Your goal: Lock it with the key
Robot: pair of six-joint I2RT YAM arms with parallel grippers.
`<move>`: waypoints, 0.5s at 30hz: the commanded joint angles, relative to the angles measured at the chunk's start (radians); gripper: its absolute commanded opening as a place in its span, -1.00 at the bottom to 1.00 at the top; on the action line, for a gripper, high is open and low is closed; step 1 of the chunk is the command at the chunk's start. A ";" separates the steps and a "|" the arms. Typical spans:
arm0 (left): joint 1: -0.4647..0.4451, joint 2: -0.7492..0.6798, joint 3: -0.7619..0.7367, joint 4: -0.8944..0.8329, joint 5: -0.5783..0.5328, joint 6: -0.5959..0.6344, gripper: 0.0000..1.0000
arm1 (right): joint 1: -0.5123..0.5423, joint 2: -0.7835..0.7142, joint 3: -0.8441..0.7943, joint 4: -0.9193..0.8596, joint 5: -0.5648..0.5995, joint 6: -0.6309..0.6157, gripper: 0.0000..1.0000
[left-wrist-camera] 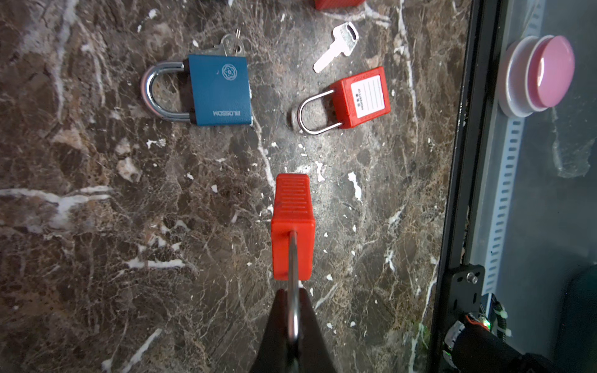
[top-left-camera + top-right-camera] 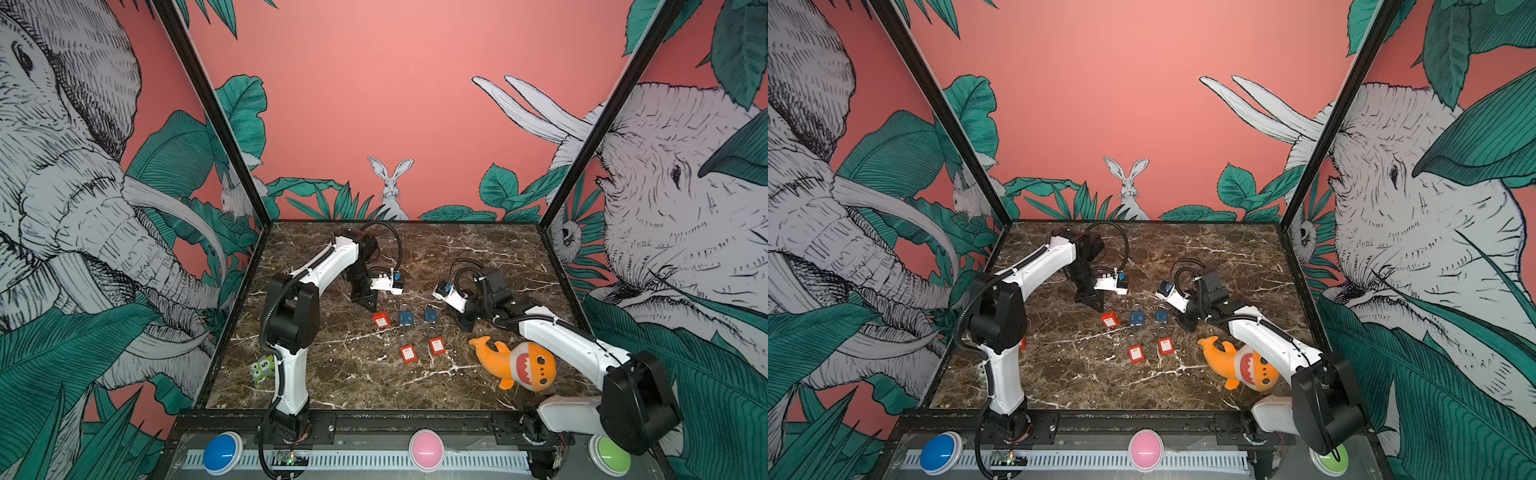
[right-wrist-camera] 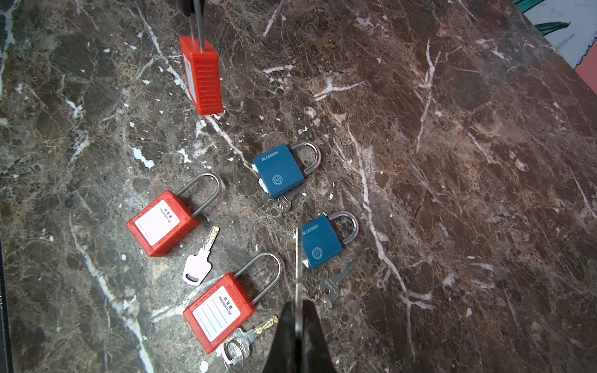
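Where my left gripper (image 1: 293, 300) works: jaws together on the thin steel shackle (image 1: 293, 264) of the ribbed red plastic padlock (image 1: 293, 222), which hangs body-down over the brown marble tabletop (image 1: 97, 226). I cannot tell whether its base touches.
Held padlock risk: a round shackle gives a poor grip, so a push from the key may swing or spin the body.
Keyhole: not visible. If it faces the marble, I judge the key cannot enter without tilting.
Loose locks between: two blue metal padlocks (image 3: 279, 168) and two labelled red padlocks (image 3: 161, 222), keys beside them, lie in the crossing path and could be knocked.
My right gripper (image 3: 298, 310): clamped on a flat silver key (image 3: 297, 258) seen edge-on. It may twist in the pads, or belong to another lock.
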 commanded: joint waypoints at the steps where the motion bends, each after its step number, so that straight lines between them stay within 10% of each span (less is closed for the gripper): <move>1: -0.015 0.020 0.024 -0.079 -0.032 0.053 -1.00 | 0.010 -0.007 -0.007 0.045 -0.004 0.015 -1.00; 15: -0.040 0.110 0.108 -0.107 -0.085 0.042 -1.00 | 0.021 -0.036 -0.039 0.060 0.006 0.040 -1.00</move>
